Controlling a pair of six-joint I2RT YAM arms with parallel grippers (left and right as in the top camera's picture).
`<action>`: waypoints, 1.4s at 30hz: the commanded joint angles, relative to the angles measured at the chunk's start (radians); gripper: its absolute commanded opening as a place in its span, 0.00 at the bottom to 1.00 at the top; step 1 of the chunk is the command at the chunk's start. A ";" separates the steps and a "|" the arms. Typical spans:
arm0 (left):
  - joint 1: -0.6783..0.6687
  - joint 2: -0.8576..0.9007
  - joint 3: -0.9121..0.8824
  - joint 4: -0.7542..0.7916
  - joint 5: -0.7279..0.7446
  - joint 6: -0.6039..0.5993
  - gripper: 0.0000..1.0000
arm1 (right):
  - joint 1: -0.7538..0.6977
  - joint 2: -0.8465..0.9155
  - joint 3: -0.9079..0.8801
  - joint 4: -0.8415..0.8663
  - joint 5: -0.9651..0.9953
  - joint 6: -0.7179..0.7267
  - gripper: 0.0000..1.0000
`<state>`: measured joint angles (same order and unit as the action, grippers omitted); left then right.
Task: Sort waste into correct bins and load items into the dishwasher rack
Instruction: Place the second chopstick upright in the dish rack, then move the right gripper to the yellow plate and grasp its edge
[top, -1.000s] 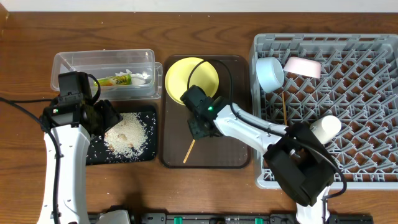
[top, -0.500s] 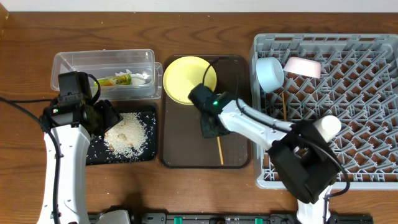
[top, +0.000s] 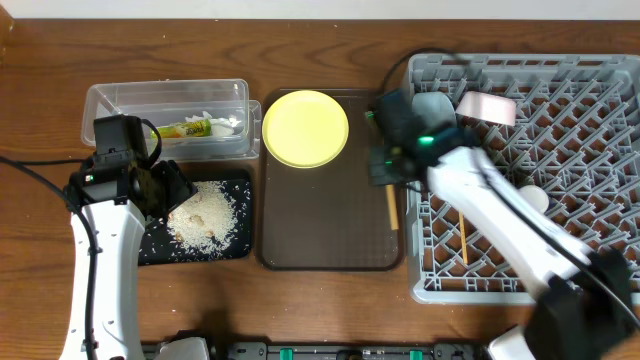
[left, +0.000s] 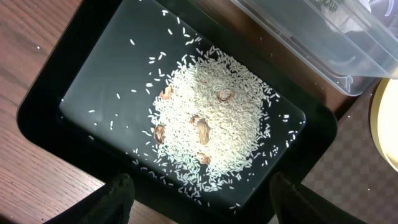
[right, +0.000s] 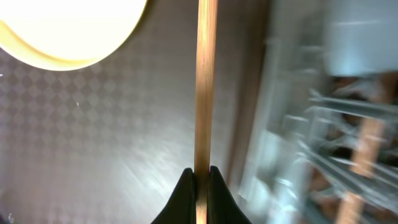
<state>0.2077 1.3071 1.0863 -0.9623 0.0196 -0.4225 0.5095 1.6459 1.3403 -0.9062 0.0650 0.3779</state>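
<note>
My right gripper (top: 386, 168) is shut on a thin wooden chopstick (top: 392, 207) over the right edge of the dark brown tray (top: 330, 230), beside the grey dishwasher rack (top: 580, 150). The right wrist view shows the jaws (right: 200, 177) pinching the chopstick (right: 206, 81). A second chopstick (top: 463, 240) lies in the rack with a light blue bowl (top: 437, 104), a pink bowl (top: 487, 108) and a cup (top: 537, 198), partly hidden by my arm. The yellow plate (top: 305, 128) rests on the brown tray. My left gripper (top: 163, 190) hangs open over the black tray (top: 155, 242) of rice (top: 205, 212).
The clear tub (top: 130, 100) at the back left holds the yellow-green wrapper (top: 185, 129) and white tissue (top: 225, 122). In the left wrist view the open fingers (left: 118, 199) straddle the black tray's (left: 74, 81) near corner, with the rice (left: 211, 124) ahead of them.
My right gripper closed on the chopstick, lifted it off the brown tray and swung right to the rack's left edge, uncovering the plate. The left arm has not moved.
</note>
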 joint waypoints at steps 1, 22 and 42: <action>0.003 -0.003 -0.003 -0.002 -0.005 -0.006 0.73 | -0.063 -0.089 0.001 -0.057 0.006 -0.146 0.01; 0.003 -0.003 -0.003 -0.001 -0.005 -0.006 0.73 | -0.322 -0.105 -0.157 -0.069 0.006 -0.246 0.22; 0.003 -0.003 -0.003 -0.001 -0.005 -0.006 0.73 | -0.052 0.052 -0.115 0.639 -0.166 -0.245 0.59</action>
<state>0.2077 1.3071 1.0863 -0.9619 0.0196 -0.4225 0.4187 1.6180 1.2171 -0.2829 -0.1627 0.0921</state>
